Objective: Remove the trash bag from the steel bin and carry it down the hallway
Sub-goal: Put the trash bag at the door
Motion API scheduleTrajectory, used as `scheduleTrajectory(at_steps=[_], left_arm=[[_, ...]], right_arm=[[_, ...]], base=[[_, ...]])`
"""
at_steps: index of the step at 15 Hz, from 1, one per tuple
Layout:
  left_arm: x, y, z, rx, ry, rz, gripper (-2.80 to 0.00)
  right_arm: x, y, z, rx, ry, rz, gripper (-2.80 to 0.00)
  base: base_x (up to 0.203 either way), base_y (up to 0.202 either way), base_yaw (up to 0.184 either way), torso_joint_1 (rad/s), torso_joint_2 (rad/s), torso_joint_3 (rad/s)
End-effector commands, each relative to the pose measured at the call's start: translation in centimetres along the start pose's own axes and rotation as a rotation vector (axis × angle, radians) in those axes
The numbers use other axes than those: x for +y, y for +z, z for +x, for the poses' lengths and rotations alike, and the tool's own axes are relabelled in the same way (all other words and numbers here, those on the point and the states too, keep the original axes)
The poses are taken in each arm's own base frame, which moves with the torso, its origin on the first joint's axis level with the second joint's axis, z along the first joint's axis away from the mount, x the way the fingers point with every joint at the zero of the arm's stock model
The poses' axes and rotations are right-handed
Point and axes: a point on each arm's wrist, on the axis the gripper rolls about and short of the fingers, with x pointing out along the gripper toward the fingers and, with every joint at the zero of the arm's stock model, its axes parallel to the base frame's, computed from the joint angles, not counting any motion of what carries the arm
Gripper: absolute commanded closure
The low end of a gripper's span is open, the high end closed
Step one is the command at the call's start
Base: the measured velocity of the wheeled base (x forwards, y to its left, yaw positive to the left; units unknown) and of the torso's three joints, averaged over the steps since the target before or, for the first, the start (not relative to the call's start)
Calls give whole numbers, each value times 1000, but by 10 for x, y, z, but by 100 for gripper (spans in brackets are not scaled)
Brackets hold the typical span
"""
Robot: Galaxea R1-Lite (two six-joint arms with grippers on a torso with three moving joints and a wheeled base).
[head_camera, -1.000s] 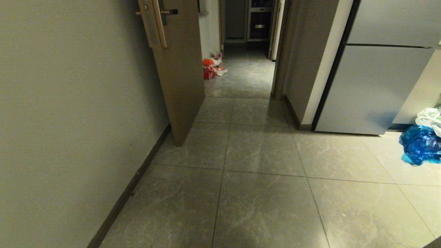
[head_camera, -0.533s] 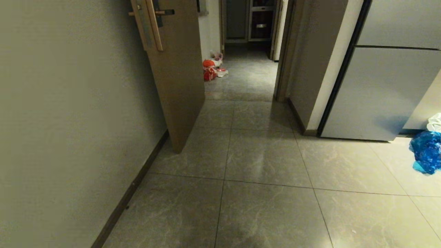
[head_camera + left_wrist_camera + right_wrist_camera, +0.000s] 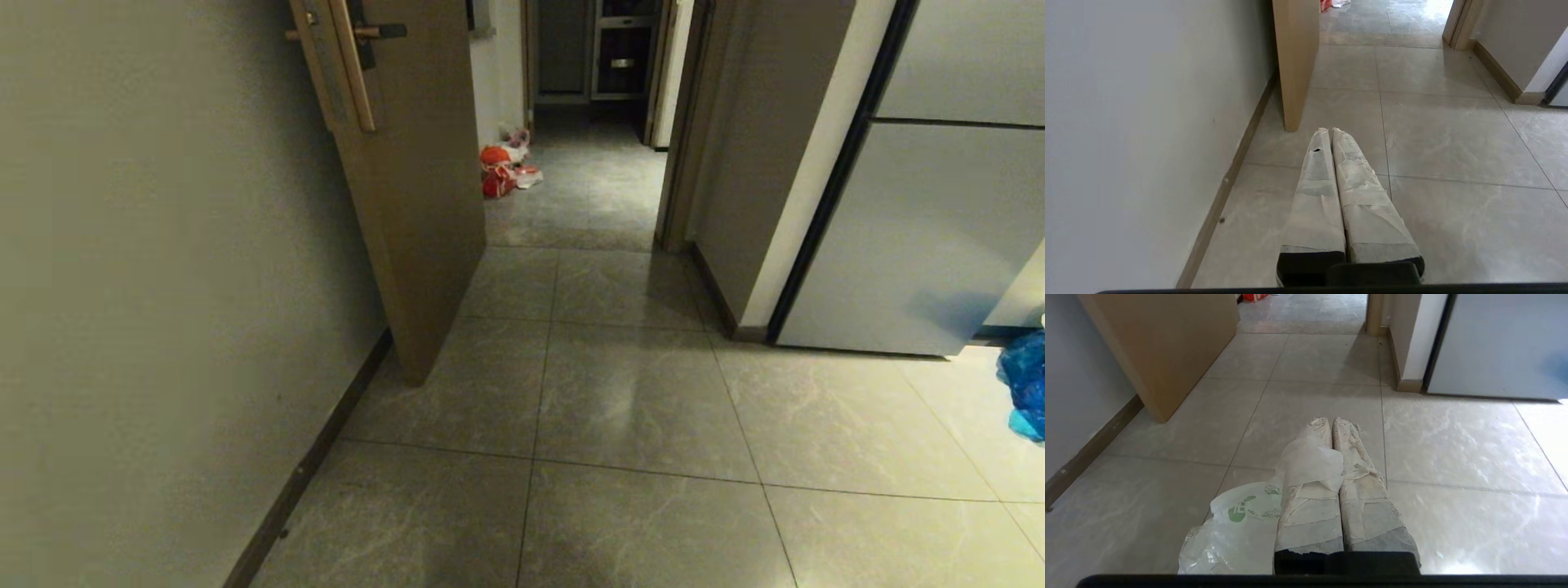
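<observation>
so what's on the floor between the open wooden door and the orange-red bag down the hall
Nothing: in the head view only bare grey marble-veined floor tiles lie between the open tan wooden door and the orange-red bag.

No text, number or brand could be read anywhere. The trash bag (image 3: 1237,522) carried a green printed mark, its shapes too crumpled and small to make out as letters.

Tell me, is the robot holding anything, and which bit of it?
The right gripper is shut on the trash bag, pinching its top edge; the left gripper holds nothing.
</observation>
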Motion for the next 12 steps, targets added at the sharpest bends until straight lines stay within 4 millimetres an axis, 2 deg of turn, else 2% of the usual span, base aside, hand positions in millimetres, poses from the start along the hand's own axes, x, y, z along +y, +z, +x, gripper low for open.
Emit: scheduleTrajectory(at_steps=[1,7,12], left_arm=[[0,0,0,2,-1,-1,0],[0,0,0,-3,-3,13,0],[0,-1,0,6,-3,14,0]], right_arm=[[0,-1,0,1,-1,0,0],[0,-1,0,1,-1,0,0],[0,-1,0,1,-1,0,0]], base=[[192,0,2,1,-2,6],[174,0,1,3,4,2],[0,0,0,0,0,0]])
